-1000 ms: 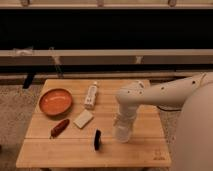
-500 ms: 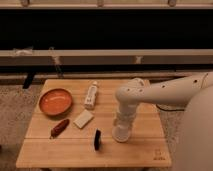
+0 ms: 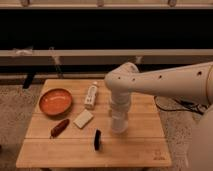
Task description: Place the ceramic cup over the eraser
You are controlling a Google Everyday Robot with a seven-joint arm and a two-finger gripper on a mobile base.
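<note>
The ceramic cup (image 3: 119, 126) is a small white shape held above the wooden table (image 3: 135, 150), right of centre. My gripper (image 3: 118, 120) comes straight down from the big white arm onto the cup and is shut on it; the cup merges with the wrist above. The eraser (image 3: 97, 139), a thin black block, stands on the table a little to the left of the cup and nearer the front edge, apart from it.
An orange bowl (image 3: 55, 101) sits at the table's left. A white tube (image 3: 91, 96) lies at the back middle, a cream flat block (image 3: 83, 119) in front of it, and a reddish-brown sausage shape (image 3: 59, 127) at the front left. A dark bench runs behind.
The gripper has closed on the cup and lifted it. The other things on the table have not moved.
</note>
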